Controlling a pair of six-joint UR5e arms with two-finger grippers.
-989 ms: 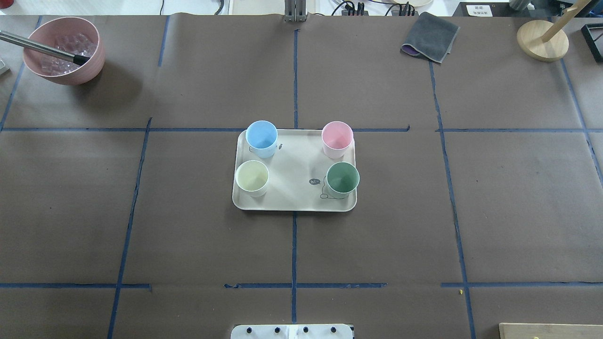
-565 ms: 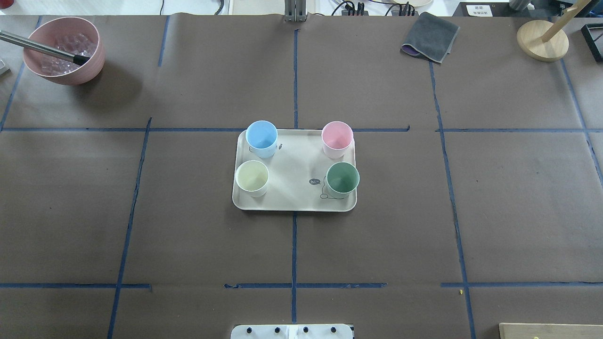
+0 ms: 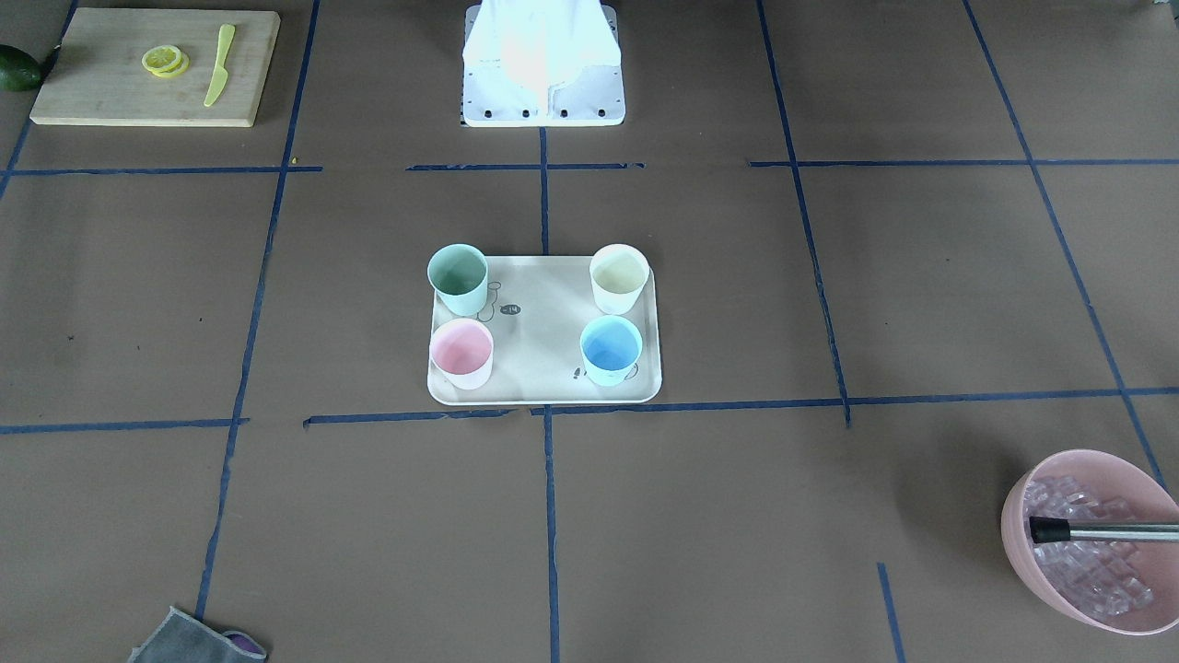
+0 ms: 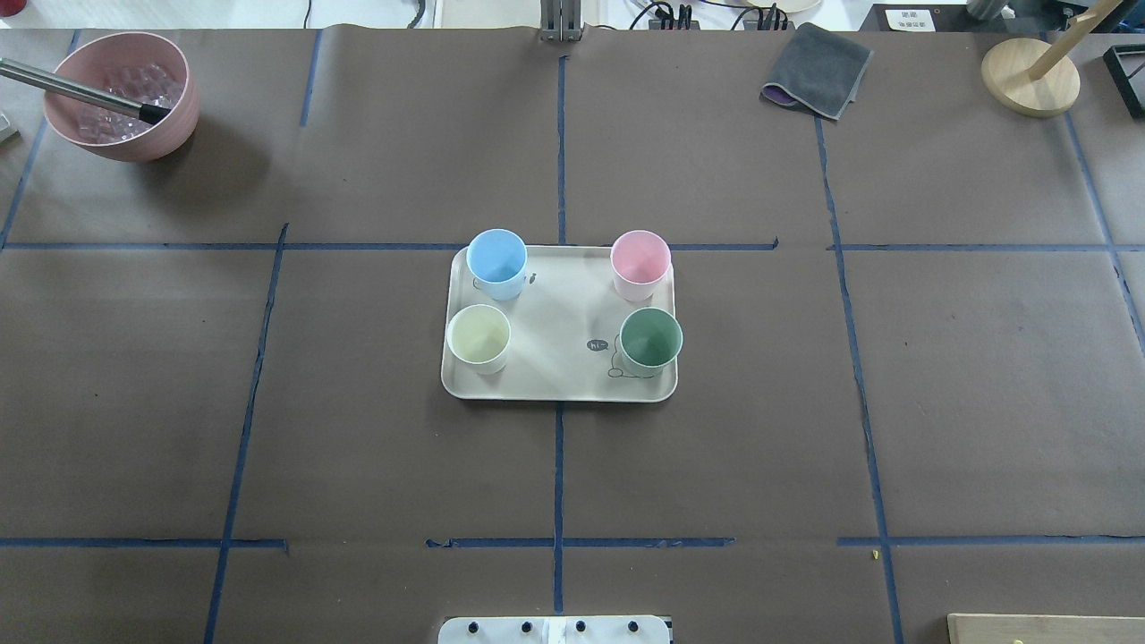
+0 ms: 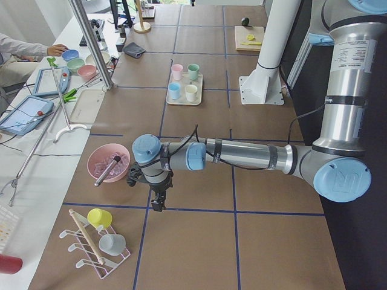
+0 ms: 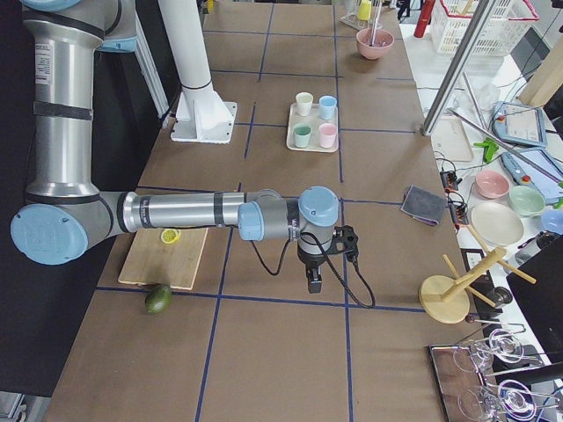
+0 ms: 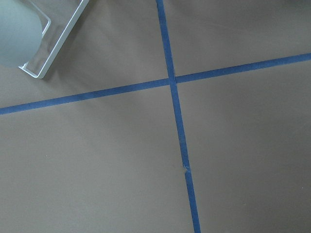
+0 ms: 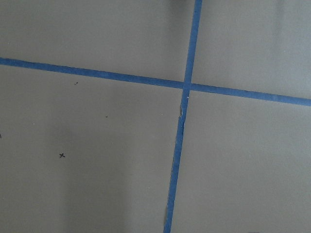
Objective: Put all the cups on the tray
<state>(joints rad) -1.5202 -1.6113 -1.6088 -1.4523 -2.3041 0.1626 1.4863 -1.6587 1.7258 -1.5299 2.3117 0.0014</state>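
The beige tray (image 4: pixel 559 322) lies at the table's middle. All four cups stand upright on it, one near each corner: light blue (image 4: pixel 496 259), pale pink (image 4: pixel 640 259), cream-white (image 4: pixel 479 335), mint green (image 4: pixel 650 338). They also show in the front view: green (image 3: pixel 458 274), cream (image 3: pixel 619 274), pink (image 3: pixel 461 350), blue (image 3: pixel 611 348). My left gripper (image 5: pixel 157 202) hangs far from the tray, near the pink bowl. My right gripper (image 6: pixel 314 283) hangs far off at the other end. I cannot tell whether either is open or shut. The right wrist view shows only brown paper and blue tape.
A pink bowl (image 4: pixel 121 94) of ice cubes with a metal handle in it stands at the far left. A grey cloth (image 4: pixel 816 70) and a wooden stand (image 4: pixel 1030 76) are at the far right. A cutting board (image 3: pixel 152 66) with lemon slices and a knife lies near the robot's right.
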